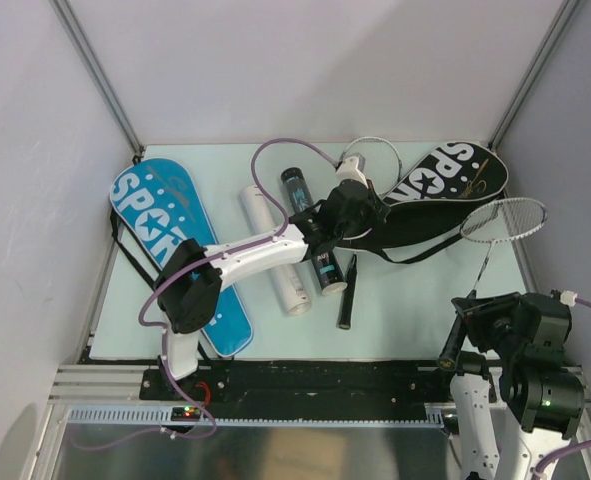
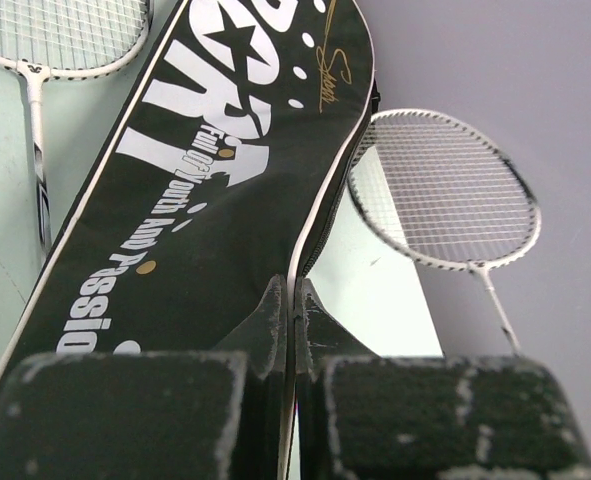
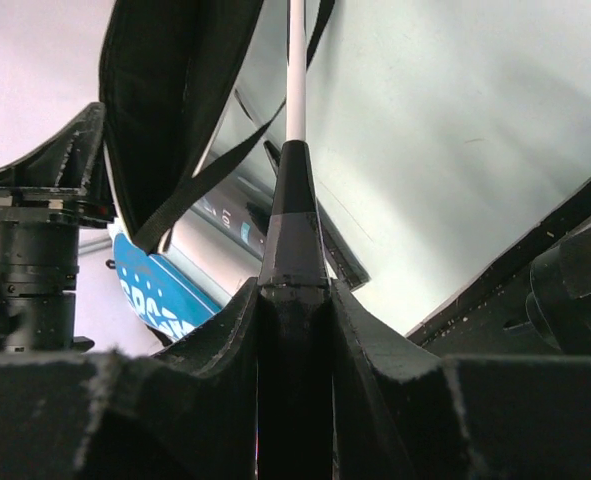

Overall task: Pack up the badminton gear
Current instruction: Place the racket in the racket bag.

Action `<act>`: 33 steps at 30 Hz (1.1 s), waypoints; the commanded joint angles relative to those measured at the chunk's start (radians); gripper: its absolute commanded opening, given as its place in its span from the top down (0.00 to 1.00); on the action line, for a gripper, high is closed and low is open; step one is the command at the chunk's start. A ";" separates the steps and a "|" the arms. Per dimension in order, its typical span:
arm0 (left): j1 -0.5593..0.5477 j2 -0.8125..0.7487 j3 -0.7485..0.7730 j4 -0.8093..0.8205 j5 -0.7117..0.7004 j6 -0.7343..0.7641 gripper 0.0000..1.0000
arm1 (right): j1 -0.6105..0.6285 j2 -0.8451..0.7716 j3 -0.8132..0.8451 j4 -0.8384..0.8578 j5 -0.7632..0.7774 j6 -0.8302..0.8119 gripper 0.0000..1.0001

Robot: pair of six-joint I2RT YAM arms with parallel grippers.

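My left gripper [image 1: 361,212] is shut on the white-piped edge of the black "SPORT" cover [image 1: 445,178], and in the left wrist view the piping runs between its closed jaws [image 2: 295,305]. My right gripper [image 1: 466,306] near the front right edge is shut on the black handle [image 3: 295,235] of a silver-framed racket [image 1: 505,218], whose head lies beside the cover. A second silver racket head [image 1: 377,150] pokes out behind the cover. The blue cover [image 1: 165,240] lies at the left. A white tube [image 1: 275,252] and a black tube [image 1: 310,230] lie in the middle.
The second racket's black handle [image 1: 347,292] lies on the table right of the tubes. The black cover's strap [image 1: 415,255] trails over the table toward the right. Walls close the table on three sides, and a metal rail [image 1: 305,378] runs along the front edge.
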 commanded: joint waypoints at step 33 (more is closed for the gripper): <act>-0.039 -0.070 -0.104 0.132 0.173 -0.123 1.00 | -0.007 -0.159 -0.287 0.418 -0.132 0.104 1.00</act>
